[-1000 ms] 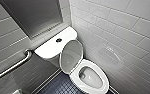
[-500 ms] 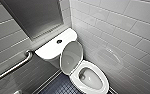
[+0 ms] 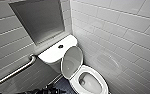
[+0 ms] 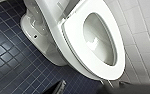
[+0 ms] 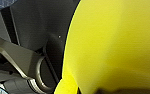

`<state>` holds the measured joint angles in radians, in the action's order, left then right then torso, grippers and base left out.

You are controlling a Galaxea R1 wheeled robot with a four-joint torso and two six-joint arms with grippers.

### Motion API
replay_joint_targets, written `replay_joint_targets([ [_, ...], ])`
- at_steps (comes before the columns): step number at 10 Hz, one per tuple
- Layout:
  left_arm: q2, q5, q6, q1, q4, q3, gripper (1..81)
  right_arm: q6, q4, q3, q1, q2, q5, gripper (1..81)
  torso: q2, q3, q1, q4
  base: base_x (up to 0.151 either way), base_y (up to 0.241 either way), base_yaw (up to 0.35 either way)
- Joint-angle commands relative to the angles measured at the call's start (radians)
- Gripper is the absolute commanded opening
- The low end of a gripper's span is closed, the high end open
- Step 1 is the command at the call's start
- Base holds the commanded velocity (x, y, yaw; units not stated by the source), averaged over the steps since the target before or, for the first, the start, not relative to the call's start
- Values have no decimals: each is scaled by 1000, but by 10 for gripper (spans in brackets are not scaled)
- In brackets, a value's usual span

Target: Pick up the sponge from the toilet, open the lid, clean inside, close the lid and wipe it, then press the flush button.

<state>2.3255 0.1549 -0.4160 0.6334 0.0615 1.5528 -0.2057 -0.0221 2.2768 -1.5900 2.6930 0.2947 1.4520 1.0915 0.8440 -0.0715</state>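
Right claw (image 5: 111, 88) clamped on sponge (image 5: 111, 42), yellow bulk close before wrist camera. Step judged: close the lid. Toilet bowl (image 3: 89, 83) open, lower right of head frame. Reach left claw behind raised lid, swing it down. Lid (image 3: 71, 61) up at centre, against tank (image 3: 53, 53). Grab rail (image 3: 13, 73) lower left. Tiled wall (image 3: 121, 45) tight at right, limits swing. Flush button (image 3: 60, 46) beyond, on tank top.

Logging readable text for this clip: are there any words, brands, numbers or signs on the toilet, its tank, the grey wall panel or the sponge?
No text can be read in any view.
toilet: plain white, no brand mark to be seen.
dark button on the tank top: too small to show any symbol.
sponge: plain yellow, no print.
grey wall panel: blank.
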Motion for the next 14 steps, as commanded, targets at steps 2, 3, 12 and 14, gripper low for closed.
replay_joint_targets([
  [2, 15, 45, -112, -215, -207, 171, 811, 3, -4, -57, -42, -23, -71, 10, 0, 2, 0, 0, 0, 0, 0],
  [3, 25, 38, -144, -235, -242, 207, 811, 2, -7, -54, -42, -19, -71, 10, 0, 2, 0, 0, 0, 0, 0],
  [12, 60, 40, -233, -344, -239, 273, 811, 3, -5, -60, -55, -13, -52, 10, 0, 2, 0, 0, 0, 0, 0],
  [14, 62, 49, -225, -323, -214, 186, 811, 3, -5, -54, -52, 1, -54, 10, 0, 2, 0, 0, 0, 0, 0],
])
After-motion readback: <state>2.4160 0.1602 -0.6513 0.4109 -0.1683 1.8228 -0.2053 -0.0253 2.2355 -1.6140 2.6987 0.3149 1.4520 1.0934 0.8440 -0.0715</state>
